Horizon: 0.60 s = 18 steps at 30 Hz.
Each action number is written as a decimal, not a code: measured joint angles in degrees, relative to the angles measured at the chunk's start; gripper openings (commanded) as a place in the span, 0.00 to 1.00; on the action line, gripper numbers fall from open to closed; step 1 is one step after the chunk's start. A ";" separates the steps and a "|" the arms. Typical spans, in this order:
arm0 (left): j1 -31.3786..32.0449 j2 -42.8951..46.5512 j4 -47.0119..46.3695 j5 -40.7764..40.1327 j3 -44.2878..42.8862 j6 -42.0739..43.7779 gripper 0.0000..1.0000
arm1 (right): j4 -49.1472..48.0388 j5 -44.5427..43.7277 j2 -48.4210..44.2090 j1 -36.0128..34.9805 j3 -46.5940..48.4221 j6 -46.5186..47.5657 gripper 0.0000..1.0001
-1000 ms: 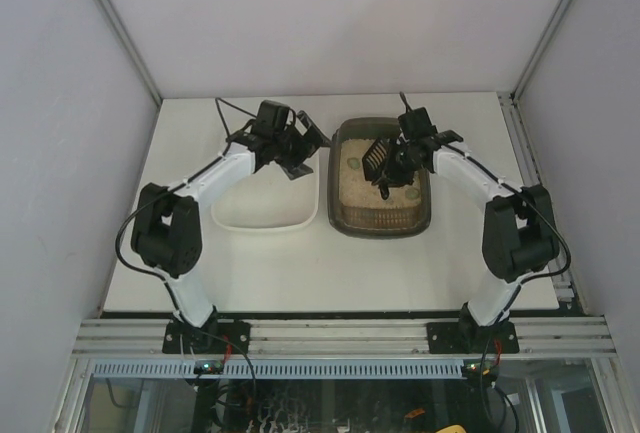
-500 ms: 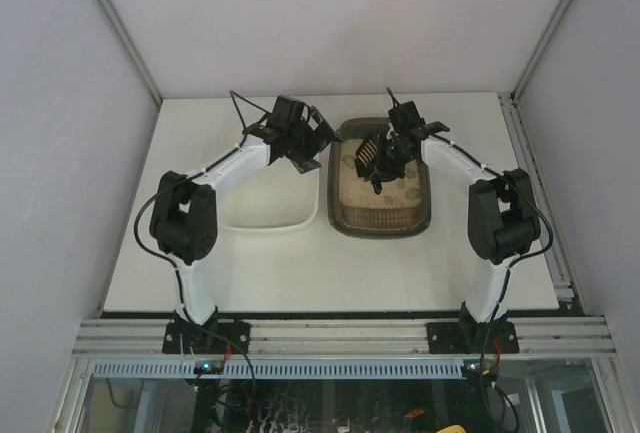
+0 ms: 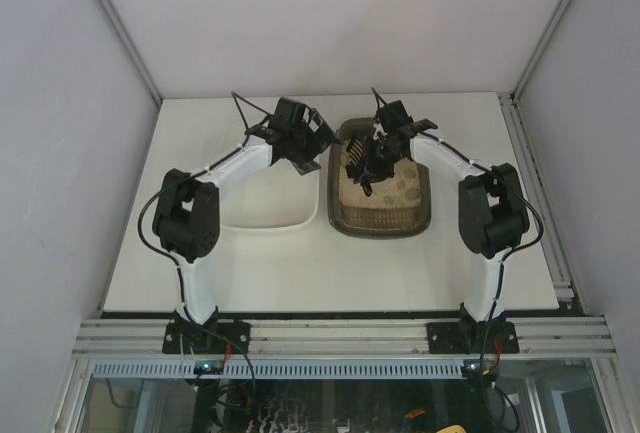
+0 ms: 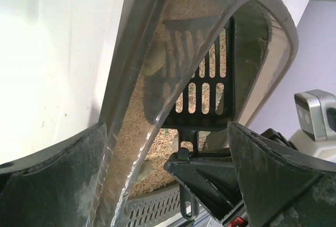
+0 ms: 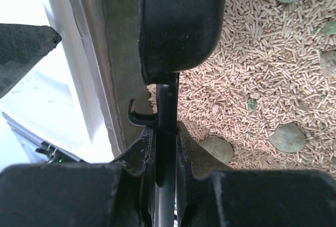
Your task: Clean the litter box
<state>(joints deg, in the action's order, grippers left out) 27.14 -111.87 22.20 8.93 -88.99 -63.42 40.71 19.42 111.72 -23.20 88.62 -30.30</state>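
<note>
On the counter (image 3: 300, 273) the litter box (image 3: 378, 230) sits right of centre, long side running away from the arm bases, with a white tray (image 3: 262, 221) just beside its left wall, probably parked there to take whatever gets sifted out. Box is filled with beige pellets (image 5: 252, 64) and several greenish rounded lumps (image 5: 287, 137) lie on top; those look like the waste to remove. Right end effector (image 5: 166, 148) is clamped together on the thin handle of a black slotted scoop (image 4: 202, 88), gripping close under the scoop head, which would give good control of the blade angle. Scoop head is at the far-left part of the box, over the pellets near the left wall, blade pointing away from the wrist; cannot tell from these views whether its edge is dug in or just above the surface. Left end effector (image 3: 308, 145) is spread fully apart and holds nothing; in its wrist view the two fingers (image 4: 58, 180) sit either side of the box's left rim near the far corner, so it seems placed to pinch the rim and steady the box while the scoop pushes. Contact with the rim cannot be confirmed. Step in hand reads as lining up a scoop pass, early in the job since lumps are scattered across the litter. Risk: box sliding or pellets flicking over the wall.
</note>
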 measured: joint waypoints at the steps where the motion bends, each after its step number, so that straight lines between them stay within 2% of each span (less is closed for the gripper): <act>1: 0.00 0.00 -0.20 0.00 0.00 0.00 1.00 | -0.52 1.09 0.09 0.42 -0.37 -0.11 0.00; 11: -0.20 0.11 -0.94 0.35 0.00 0.24 1.00 | -10.67 14.29 0.11 6.01 -8.15 -2.78 0.00; 18: -2.32 4.02 0.17 0.17 0.17 5.99 1.00 | -16.33 19.82 -4.09 8.94 -16.74 -4.42 0.00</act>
<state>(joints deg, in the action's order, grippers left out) 24.82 -107.85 22.37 9.10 -88.82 -57.43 24.38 39.24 107.63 -14.26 71.88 -34.72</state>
